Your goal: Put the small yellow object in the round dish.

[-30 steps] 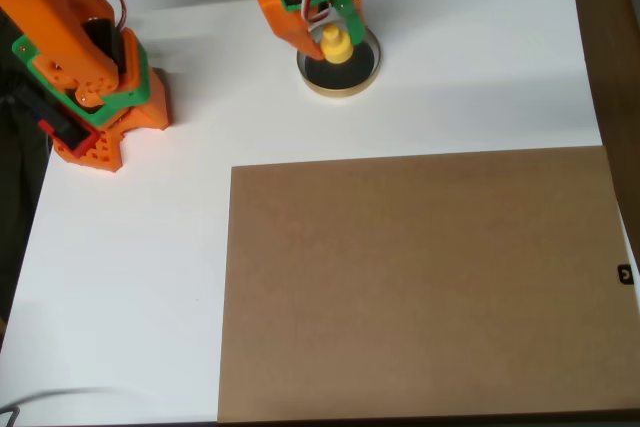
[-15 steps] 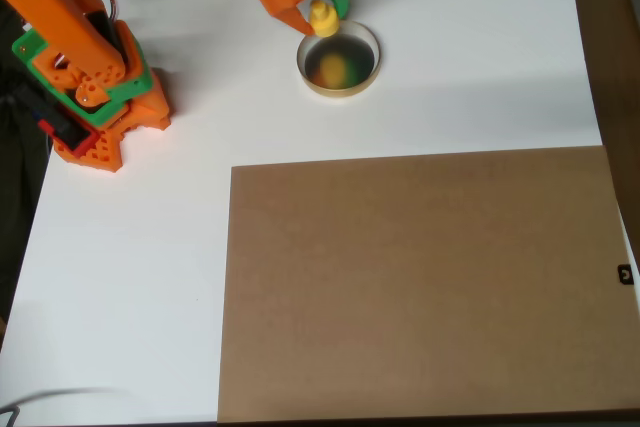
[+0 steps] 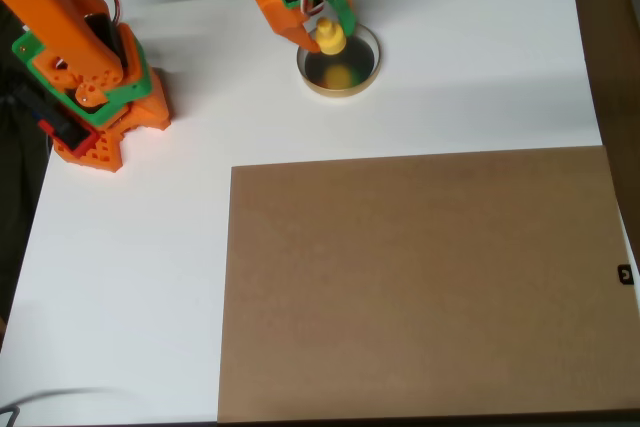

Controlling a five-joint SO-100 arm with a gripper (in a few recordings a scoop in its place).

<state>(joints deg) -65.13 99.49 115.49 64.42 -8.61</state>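
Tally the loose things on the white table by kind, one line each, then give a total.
Small yellow object, held in the gripper above the dish: 1
Round dish: 1
Brown board, lying flat: 1
Total: 3

1. small yellow object (image 3: 331, 39): tiny bright yellow plastic piece, rounded, reads as upright. Overhead view puts it at the far side of the table, left of centre, over the upper-left part of the dish. It sits pinched between an orange and a green finger, so it looks held above the dish rather than lying in it; contact with the dish cannot be told.
2. round dish (image 3: 372, 55): small, shallow, round, pale cream-tan rim, dark glossy inside with a blurred yellowish reflection in the middle. Flat on the white table, far side, beyond the brown board's far edge.
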